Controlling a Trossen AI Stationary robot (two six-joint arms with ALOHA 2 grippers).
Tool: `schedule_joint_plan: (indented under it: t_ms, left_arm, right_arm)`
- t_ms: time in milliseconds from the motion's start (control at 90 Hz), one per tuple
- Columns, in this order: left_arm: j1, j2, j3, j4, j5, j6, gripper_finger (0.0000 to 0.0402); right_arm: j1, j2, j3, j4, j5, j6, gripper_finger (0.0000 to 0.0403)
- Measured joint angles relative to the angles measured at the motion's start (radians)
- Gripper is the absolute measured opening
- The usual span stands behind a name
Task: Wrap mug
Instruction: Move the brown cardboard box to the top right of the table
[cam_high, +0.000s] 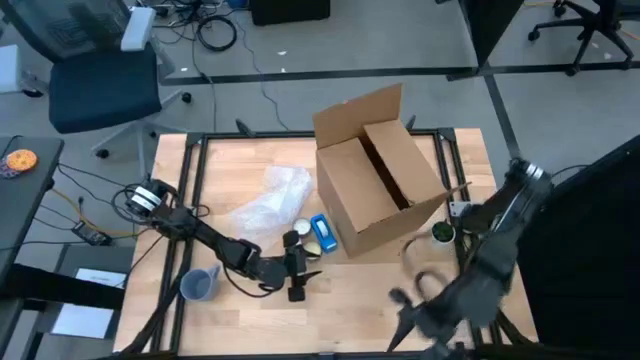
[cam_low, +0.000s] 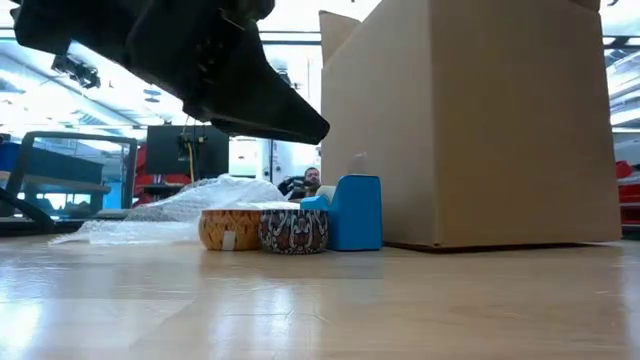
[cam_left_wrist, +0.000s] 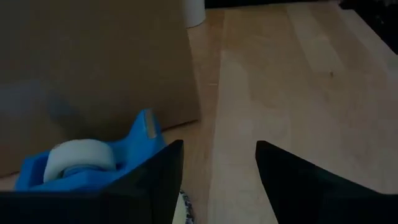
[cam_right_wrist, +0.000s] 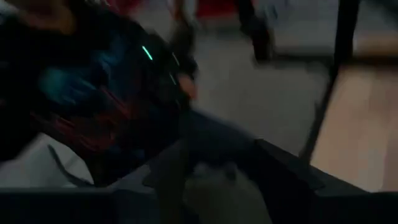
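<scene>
A patterned round object stands on the table beside crumpled bubble wrap (cam_high: 268, 203).

The big cardboard box (cam_high: 385, 175) hogs the middle-right of the tabletop (cam_high: 350, 300). Tape dispenser (cam_high: 323, 235), two round objects and bubble wrap (cam_high: 268, 203) crowd its left side. The front strip is bare wood, with a grey cup (cam_high: 198, 285) at front-left.

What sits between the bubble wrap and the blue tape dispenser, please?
In the low view, two round objects stand side by side between the bubble wrap and the tape dispenser: a yellowish one, then a dark patterned one next to the dispenser.
</scene>
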Motion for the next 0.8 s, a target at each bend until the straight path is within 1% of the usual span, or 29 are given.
schedule_joint_plan:
  t_ms: [167,278,422,489,578,800]
  left_arm:
    - [0.014,0.0,0.0,-0.006,-0.013,-0.009,0.0188]
    - [0.02,0.0,0.0,-0.034,-0.043,-0.022,0.0188]
    - [0.024,0.0,0.0,-0.086,-0.052,-0.057,0.0188]
    - [0.024,0.0,0.0,-0.101,-0.052,-0.065,0.0188]
    - [0.023,0.0,0.0,-0.105,-0.052,-0.068,0.0188]
    - [0.019,0.0,0.0,-0.108,-0.046,-0.116,0.0188]
  right_arm:
    - [-0.007,0.199,-0.001,-0.027,-0.004,0.254,0.0133]
    - [-0.008,0.305,-0.001,-0.131,-0.01,0.41,0.0121]
    - [-0.03,0.384,-0.002,-0.286,-0.011,0.552,0.0101]
    - [-0.057,0.41,-0.002,-0.312,0.017,0.558,0.0091]
    - [-0.1,0.437,-0.002,-0.285,0.075,0.517,0.0079]
    - [-0.221,0.472,-0.001,-0.169,0.115,0.273,0.0073]
